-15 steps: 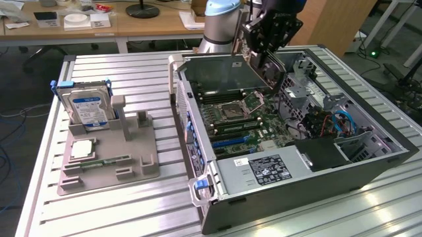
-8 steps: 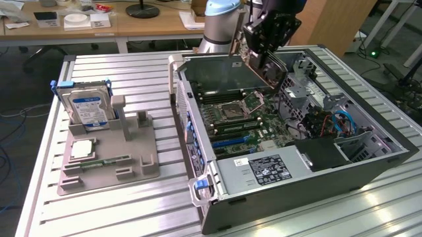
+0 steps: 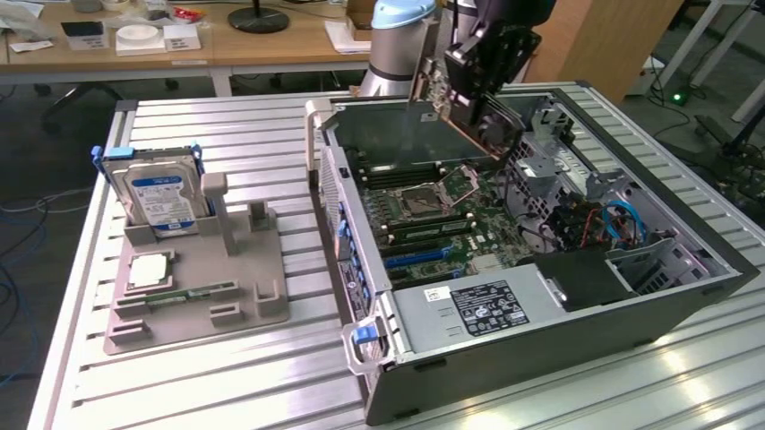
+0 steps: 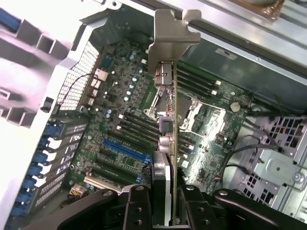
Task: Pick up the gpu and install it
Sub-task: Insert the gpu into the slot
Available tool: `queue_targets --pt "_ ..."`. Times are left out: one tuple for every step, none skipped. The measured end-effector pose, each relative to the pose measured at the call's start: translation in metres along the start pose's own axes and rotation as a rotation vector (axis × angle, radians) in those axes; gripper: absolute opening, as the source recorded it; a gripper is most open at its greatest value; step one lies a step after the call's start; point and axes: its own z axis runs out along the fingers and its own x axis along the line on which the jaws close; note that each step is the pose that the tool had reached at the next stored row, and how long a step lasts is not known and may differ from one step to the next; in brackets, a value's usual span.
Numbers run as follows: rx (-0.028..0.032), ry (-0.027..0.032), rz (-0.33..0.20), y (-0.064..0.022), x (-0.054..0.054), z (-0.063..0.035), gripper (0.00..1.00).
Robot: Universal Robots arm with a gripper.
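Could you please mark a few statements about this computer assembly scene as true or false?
1. The gripper is closed on the gpu and holds it over the open computer case. True.
2. The hard drive lies flat inside the case. False: it stands upright in the grey fixture, on the exterior view's left of the case.
3. The gpu is seated in a slot of the motherboard. False: it hangs in the gripper above the board.
4. A memory stick lies on the grey fixture. True.
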Motion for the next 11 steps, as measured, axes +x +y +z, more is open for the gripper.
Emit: queue_targets --pt "0.0 0.0008 -0.014 0.0 0.0 0.0 0.28" --pt "-0.0001 0.0015 -0.028 0.0 0.0 0.0001 0.28" --pt "0.0 0.0021 -0.042 0.0 0.0 0.0001 0.28" --pt "-0.0001 0.0029 -0.055 0.0 0.0 0.0001 0.28" --pt "-0.0001 0.0035 -0.067 -0.0001 0.0 0.0002 0.28" --pt "-0.0002 0.0042 -0.08 -0.0001 0.0 0.0002 0.28" --pt "-0.0002 0.0048 -0.092 -0.0001 0.0 0.0002 0.28" --pt "-0.0002 0.0054 -0.105 -0.0001 0.0 0.0002 0.28" --pt "-0.0003 0.0061 -0.118 -0.0001 0.0 0.0002 0.28" --pt "-0.0002 0.0069 -0.132 -0.0001 0.0 0.0002 0.28" --pt "-0.0003 0.0076 -0.146 -0.0001 0.0 0.0002 0.28"
